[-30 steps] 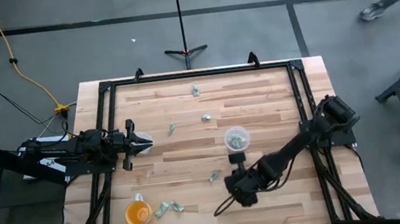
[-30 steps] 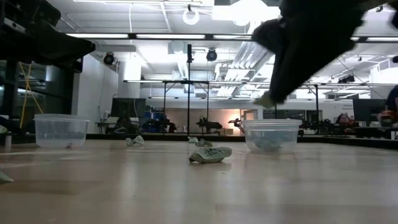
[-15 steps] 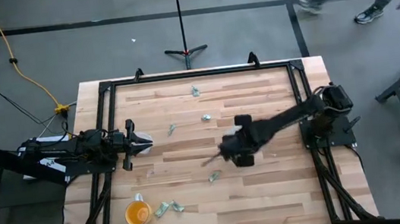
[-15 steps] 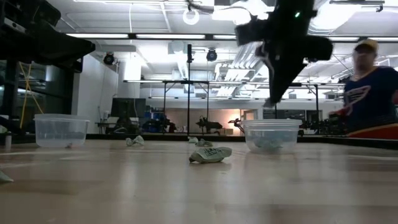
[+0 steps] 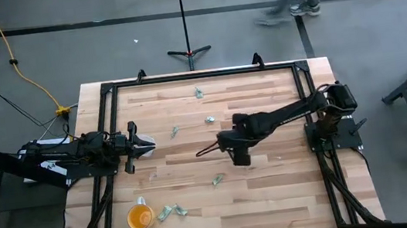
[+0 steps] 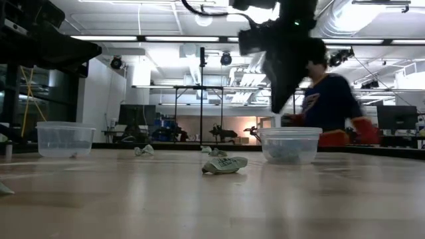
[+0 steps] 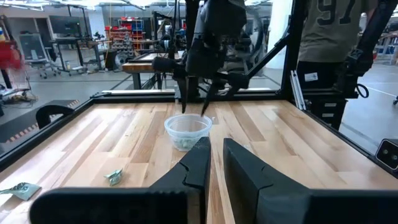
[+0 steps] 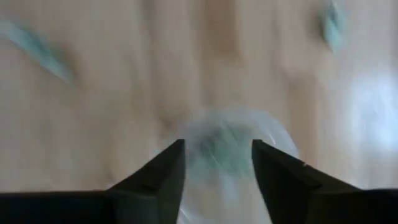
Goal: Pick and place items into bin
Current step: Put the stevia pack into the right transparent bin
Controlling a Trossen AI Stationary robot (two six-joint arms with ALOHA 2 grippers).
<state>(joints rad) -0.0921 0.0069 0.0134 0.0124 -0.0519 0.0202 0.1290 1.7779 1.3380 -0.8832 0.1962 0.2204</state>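
The bin is a small clear tub on the wooden table, with greenish scraps inside. My right gripper hangs just above its rim, fingers pointing down, open, with nothing between them; its own view looks down into the bin. In the high view the gripper hides the bin. Loose scraps lie flat on the table, with a cluster beside the orange cup. My left gripper waits at the table's left side, its fingers a narrow gap apart and holding nothing.
A black frame runs around the table's edges. In the low view a second clear tub stands at the left and a scrap lies in the middle. A person walks past beyond the table.
My right gripper has swung from near the table's front edge toward the far edge, and now stands over the bin. The pale scrap seen at its fingertips in the earlier low views no longer shows there.
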